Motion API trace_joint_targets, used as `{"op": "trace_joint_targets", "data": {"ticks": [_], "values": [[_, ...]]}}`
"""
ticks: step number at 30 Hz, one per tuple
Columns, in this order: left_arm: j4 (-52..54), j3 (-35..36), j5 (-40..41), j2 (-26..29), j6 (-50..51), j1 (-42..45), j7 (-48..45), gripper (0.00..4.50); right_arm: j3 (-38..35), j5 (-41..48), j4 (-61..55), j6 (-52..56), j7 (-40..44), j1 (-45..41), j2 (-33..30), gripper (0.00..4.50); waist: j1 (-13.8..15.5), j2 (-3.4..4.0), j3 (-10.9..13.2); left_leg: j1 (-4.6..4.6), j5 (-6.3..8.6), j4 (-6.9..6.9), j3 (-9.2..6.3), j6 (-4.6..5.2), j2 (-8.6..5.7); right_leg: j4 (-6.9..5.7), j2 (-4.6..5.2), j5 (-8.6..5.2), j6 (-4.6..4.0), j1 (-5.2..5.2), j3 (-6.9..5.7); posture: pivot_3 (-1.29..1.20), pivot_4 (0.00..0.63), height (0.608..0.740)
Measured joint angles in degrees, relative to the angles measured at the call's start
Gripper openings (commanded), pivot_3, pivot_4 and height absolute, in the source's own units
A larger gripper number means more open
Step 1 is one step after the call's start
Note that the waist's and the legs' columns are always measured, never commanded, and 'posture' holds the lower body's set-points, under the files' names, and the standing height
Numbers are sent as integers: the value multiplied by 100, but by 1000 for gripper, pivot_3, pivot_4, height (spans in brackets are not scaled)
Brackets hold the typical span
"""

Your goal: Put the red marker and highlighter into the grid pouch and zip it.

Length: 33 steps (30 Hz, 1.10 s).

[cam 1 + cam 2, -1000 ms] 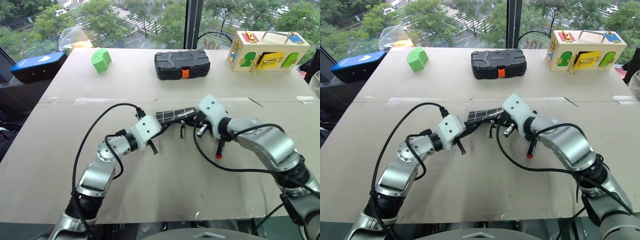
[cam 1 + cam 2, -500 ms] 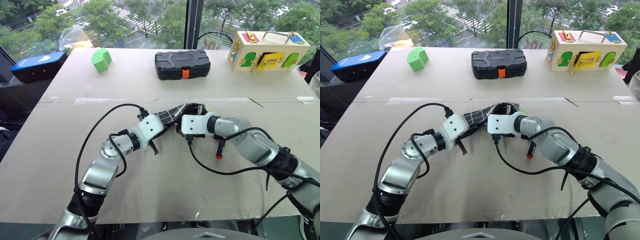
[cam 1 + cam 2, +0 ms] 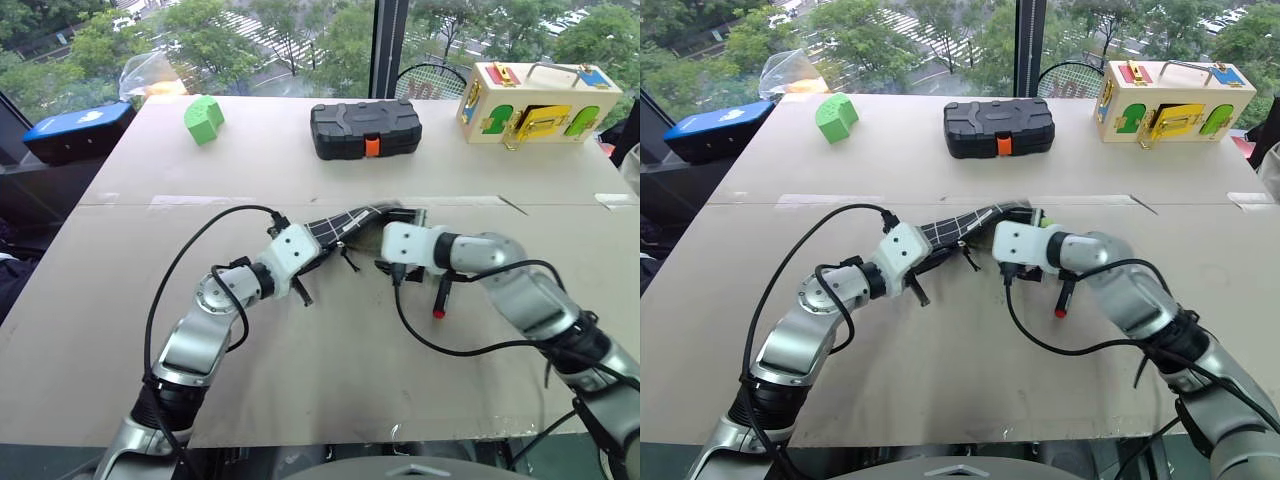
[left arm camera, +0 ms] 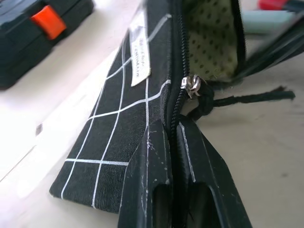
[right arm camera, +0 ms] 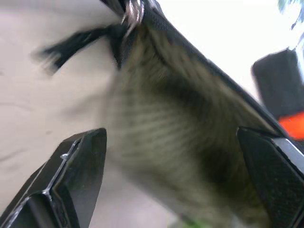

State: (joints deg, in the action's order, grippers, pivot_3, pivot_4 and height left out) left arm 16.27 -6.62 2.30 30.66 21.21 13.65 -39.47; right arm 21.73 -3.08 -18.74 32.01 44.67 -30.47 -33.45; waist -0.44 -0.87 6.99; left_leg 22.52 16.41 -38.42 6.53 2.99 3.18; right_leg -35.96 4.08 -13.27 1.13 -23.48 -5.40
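The left gripper (image 4: 176,142) pinches the closed end of the grid pouch (image 3: 335,226), holding it up at table centre. At its three o'clock the right gripper (image 5: 171,156) stands spread before the open mouth, the highlighter (image 3: 1045,221) lying on the table beyond it. The red marker (image 3: 441,294) lies on the table at five o'clock; the mouth could sag shut and block it.

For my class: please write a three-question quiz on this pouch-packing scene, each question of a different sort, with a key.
1. True or false: the left gripper is shut on the grid pouch.
2. The right gripper's jaws are: A) open B) shut on the red marker C) shut on the zipper pull.
3. Where does the red marker lie?

Key:
1. True; it pinches the pouch's zipper edge.
2. A
3. On the table, beside the right arm, outside the pouch.
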Motion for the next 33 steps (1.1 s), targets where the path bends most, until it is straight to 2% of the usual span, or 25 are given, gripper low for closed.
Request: {"op": "trace_joint_targets", "data": {"ticks": [3,6,8,10,14,17,19,22,25,27,30,33], "values": [[-56,146,65,57,4,-1,-30,0,-978,698,-945,1294,81,362,-23,4473,3,-2,-1,-1,1,0,-4,0,0,-1,1,0,-1,1,-2,0,150,740],[-110,205,137,112,4,-11,-37,0,-1488,892,-1535,2460,-246,711,87,4473,5,-8,-5,-1,1,1,-8,1,-1,-2,2,0,-2,1,-1,0,150,740],[-117,227,194,135,6,-13,-43,0,-1867,813,-1940,3674,-934,1053,698,4473,-1,-11,-8,0,1,1,-9,0,0,-10,3,0,-2,-1,4,0,150,740],[-117,228,243,148,6,-13,-54,0,-1971,650,-2211,4388,-1519,1342,1114,4473,-2,-9,-8,0,1,2,-9,0,-1,-13,3,0,-3,-2,4,0,150,740],[-118,240,251,186,6,-13,-71,0,-1956,316,-2552,5276,-2510,1845,1828,4473,-9,-10,-8,-1,0,1,-9,-1,-4,-17,1,-1,-3,-4,3,0,150,740],[-119,235,257,204,4,-6,-88,0,-1794,191,-2650,5374,-3034,2133,2166,3683,-18,-11,-11,-4,0,2,-7,-1,-6,-16,-1,-1,-2,-2,5,0,150,740],[-119,237,266,230,-6,7,-108,0,-1698,177,-2715,5287,-3239,2265,2296,2715,-17,-26,-21,-8,1,1,-9,-1,-7,-16,-2,-2,-1,2,4,0,150,740],[-119,237,289,255,-9,7,-152,0,-1754,173,-2751,5284,-3407,2316,2496,1504,-3,-27,-22,-7,0,-2,-9,-1,-11,-15,0,-2,-1,2,10,0,150,740],[-120,237,303,260,-13,7,-157,0,-1906,170,-2883,5322,-3497,2350,2505,39,-1,-30,-23,-7,0,-4,-8,-1,-12,-15,0,-2,-1,2,14,0,150,740],[-121,237,345,258,-22,7,-157,0,-2150,189,-3042,5464,-3483,2427,2430,9,1,-32,-25,-7,0,-2,-10,-1,-12,-15,-1,-2,-1,2,13,0,150,740],[-126,238,351,256,-31,6,-153,0,-2629,342,-3244,5706,-3198,2642,1990,9,2,-27,-21,-4,0,0,-13,-1,-12,-14,-2,-2,-1,1,10,0,150,740],[-162,227,352,217,-50,22,-148,0,-3380,726,-3458,6010,-2592,2703,1683,9,-26,-15,-14,-8,-1,4,-14,-2,-8,-15,-10,-2,-1,0,11,0,150,740]]}}
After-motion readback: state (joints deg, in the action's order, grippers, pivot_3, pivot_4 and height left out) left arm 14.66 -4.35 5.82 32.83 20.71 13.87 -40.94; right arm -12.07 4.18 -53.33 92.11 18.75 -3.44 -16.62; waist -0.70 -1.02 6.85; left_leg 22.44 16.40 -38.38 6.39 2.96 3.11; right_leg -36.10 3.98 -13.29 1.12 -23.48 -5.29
